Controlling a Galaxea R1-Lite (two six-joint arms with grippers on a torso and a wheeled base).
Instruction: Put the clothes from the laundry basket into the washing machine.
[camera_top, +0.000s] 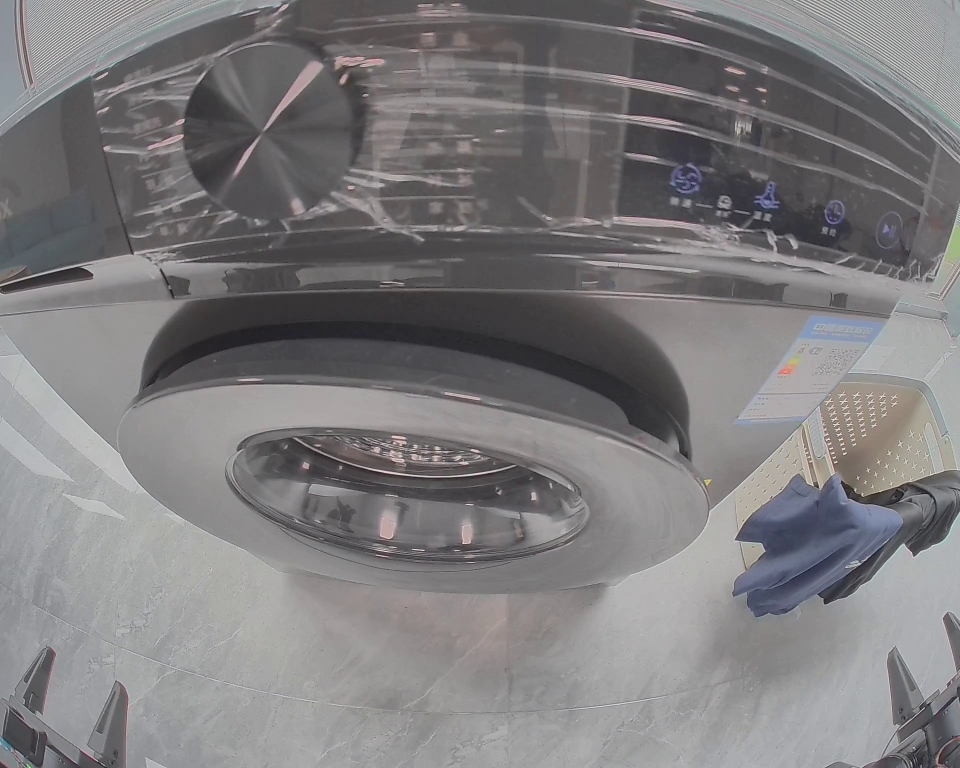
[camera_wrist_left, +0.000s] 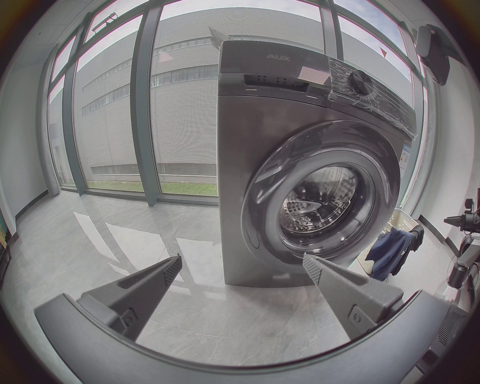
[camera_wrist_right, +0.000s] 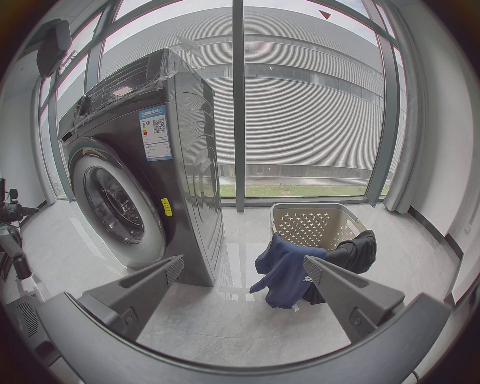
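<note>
Left gripper (camera_top: 78, 690) low at left, fingers pointing forward, spread wide. Right gripper (camera_top: 925, 650) low at right, fingers spread wide likewise.

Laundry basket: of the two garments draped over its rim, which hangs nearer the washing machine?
The blue garment: it hangs over the laundry basket rim toward the washing machine, with the black garment beyond it.

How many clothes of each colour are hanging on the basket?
Blue clothes: 1
Black clothes: 1
Total: 2 that I can see, both draped over the front rim of the laundry basket.
</note>
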